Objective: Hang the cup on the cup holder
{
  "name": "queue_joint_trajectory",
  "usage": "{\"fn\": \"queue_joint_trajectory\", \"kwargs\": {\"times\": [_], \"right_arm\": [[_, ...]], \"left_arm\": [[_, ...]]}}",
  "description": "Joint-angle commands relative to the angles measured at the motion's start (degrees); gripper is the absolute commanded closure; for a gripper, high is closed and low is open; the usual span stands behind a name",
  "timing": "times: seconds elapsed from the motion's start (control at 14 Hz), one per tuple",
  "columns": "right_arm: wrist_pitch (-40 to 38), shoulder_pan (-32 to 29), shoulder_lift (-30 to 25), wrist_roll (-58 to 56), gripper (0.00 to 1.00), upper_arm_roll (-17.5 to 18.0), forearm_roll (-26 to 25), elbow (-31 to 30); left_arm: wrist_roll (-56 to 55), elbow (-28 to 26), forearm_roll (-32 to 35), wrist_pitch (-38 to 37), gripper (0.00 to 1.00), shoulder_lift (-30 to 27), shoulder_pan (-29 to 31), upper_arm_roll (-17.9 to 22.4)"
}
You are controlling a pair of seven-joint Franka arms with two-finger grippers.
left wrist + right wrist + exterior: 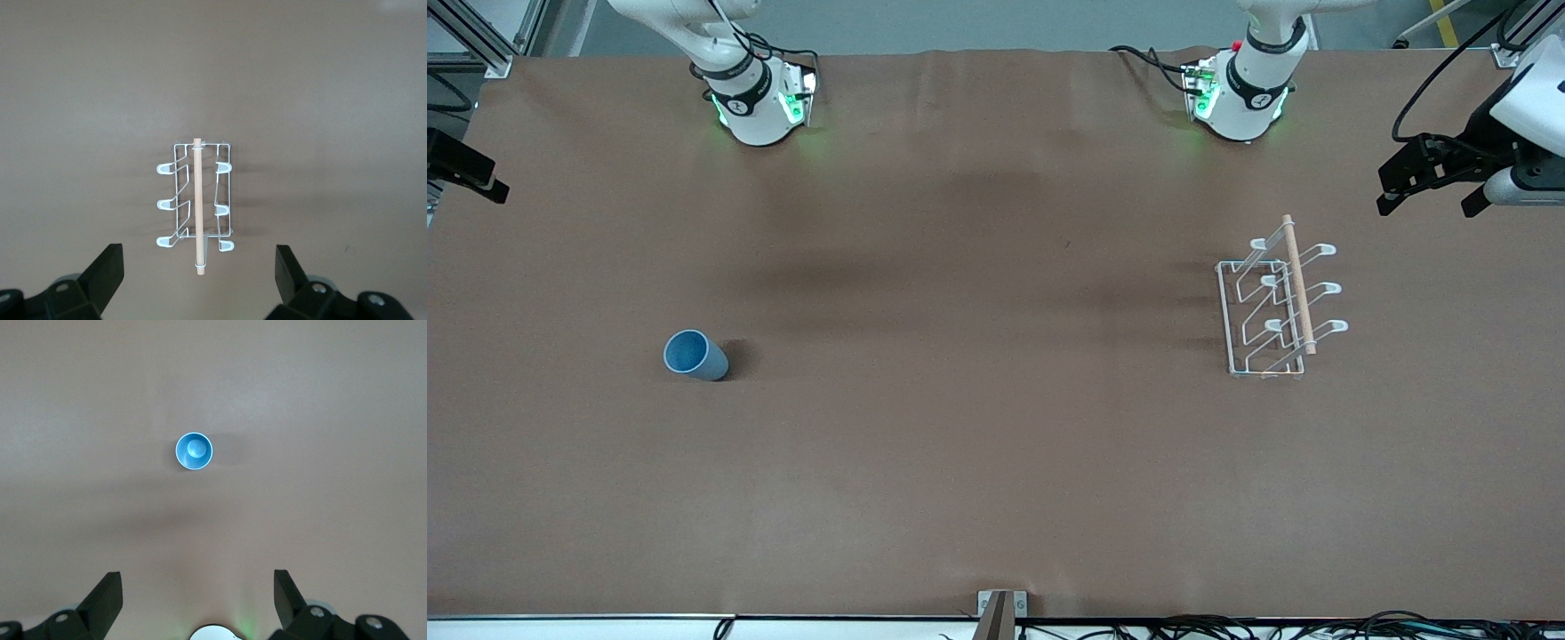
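Note:
The light-blue cup (695,356) stands upright, mouth up, toward the right arm's end of the table. It also shows from above in the right wrist view (194,451). The white wire cup holder (1276,307) with its wooden rod stands toward the left arm's end and shows in the left wrist view (195,203). My left gripper (199,257) is open and empty, high over the table beside the holder, at the picture's edge in the front view (1424,206). My right gripper (197,577) is open and empty, high above the table, partly in the front view (467,169).
The brown table cover (978,427) spans the whole table. The two arm bases (756,98) stand along the edge farthest from the front camera. A small bracket (1001,613) sits at the nearest edge, with cables beside it.

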Motion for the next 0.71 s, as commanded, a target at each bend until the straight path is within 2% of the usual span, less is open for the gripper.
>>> {"fn": "queue_joint_trajectory", "kwargs": {"times": [0.0, 0.64], "right_arm": [[0.2, -0.1, -1.5, -0.4, 0.00, 0.1, 0.5, -1.5], [0.3, -0.1, -1.3, -0.4, 0.01, 0.2, 0.6, -1.7]], "left_arm": [[0.8, 1.9, 0.4, -1.3, 0.00, 1.2, 0.2, -0.1], [1.1, 2.4, 0.3, -1.3, 0.00, 1.4, 0.3, 0.0]]}}
